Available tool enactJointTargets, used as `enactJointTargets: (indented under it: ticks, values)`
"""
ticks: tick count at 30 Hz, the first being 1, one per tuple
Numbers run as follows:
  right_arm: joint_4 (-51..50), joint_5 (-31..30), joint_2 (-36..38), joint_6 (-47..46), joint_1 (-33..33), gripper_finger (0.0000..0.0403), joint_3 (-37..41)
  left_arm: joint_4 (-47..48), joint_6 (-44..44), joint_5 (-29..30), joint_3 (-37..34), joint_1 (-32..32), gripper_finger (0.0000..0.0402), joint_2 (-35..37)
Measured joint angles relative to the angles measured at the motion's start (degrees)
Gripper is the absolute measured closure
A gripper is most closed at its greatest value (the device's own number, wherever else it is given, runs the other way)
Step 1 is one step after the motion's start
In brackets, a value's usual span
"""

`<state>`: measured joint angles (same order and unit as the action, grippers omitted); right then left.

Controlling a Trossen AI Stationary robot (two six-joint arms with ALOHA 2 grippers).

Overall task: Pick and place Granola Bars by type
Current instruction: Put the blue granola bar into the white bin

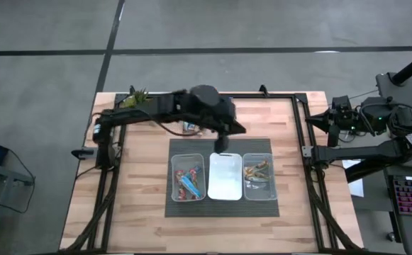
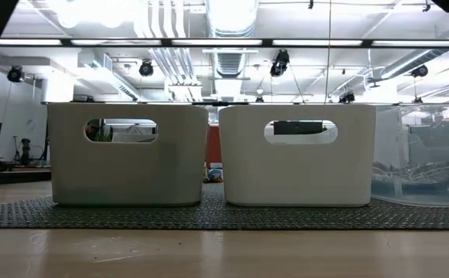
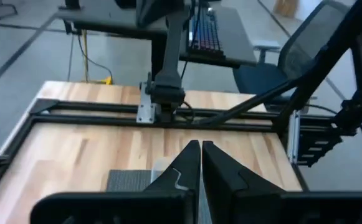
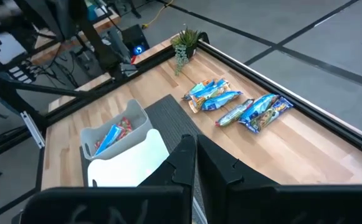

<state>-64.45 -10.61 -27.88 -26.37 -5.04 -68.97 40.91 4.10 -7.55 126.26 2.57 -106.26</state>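
Observation:
Several loose blue Granola Bars (image 4: 237,104) lie flat on the wood near the table's far edge; in the high view my left arm covers most of them (image 1: 189,127). Three bins stand in a row on a dark mat (image 1: 220,204). The left bin (image 1: 188,177) holds blue-and-red bars (image 4: 113,135), the middle bin (image 1: 225,177) shows a bare white floor, and the right bin (image 1: 259,177) holds brown bars (image 1: 257,170). My left gripper (image 3: 200,148) hangs above the middle bin's far end, shut with nothing between its fingers. My right gripper (image 4: 193,144) waits shut above the table's right edge.
A small green plant (image 1: 138,95) stands at the far left corner. A black frame rail (image 1: 298,127) runs along the table's edges. Bare wood lies to the left and right of the mat and along the near edge. The low view shows the bins' walls (image 2: 127,154) side on.

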Motion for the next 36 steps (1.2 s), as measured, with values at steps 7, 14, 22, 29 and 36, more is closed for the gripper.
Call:
enactJointTargets:
  ticks: [7, 14, 22, 29, 36]
  values:
    - [0.0, 0.0, 0.0, 0.0, 0.0, 0.0394, 0.0, 2.4, -1.2, 0.2, 0.0, 0.1, 0.0401, 7.0]
    - [0.0, 0.0, 0.0, 0.0, 0.0, 0.0394, 0.0, 8.4, -3.8, 3.3, 0.0, -0.1, 0.0401, 12.2]
    - [0.1, 0.0, 0.0, 0.0, 0.0, 0.0394, 0.2, 8.6, -3.8, 4.6, -1.6, -0.1, 0.0401, 14.6]
    - [0.2, 0.0, 0.0, -0.2, 0.0, 0.0394, 0.8, -1.3, -2.4, 2.7, -13.3, -0.3, 0.0401, 20.2]
    - [0.6, 0.1, 0.0, -0.2, 0.0, 0.0394, 1.8, -16.4, -1.4, 2.6, -34.1, 0.4, 0.0401, 31.9]
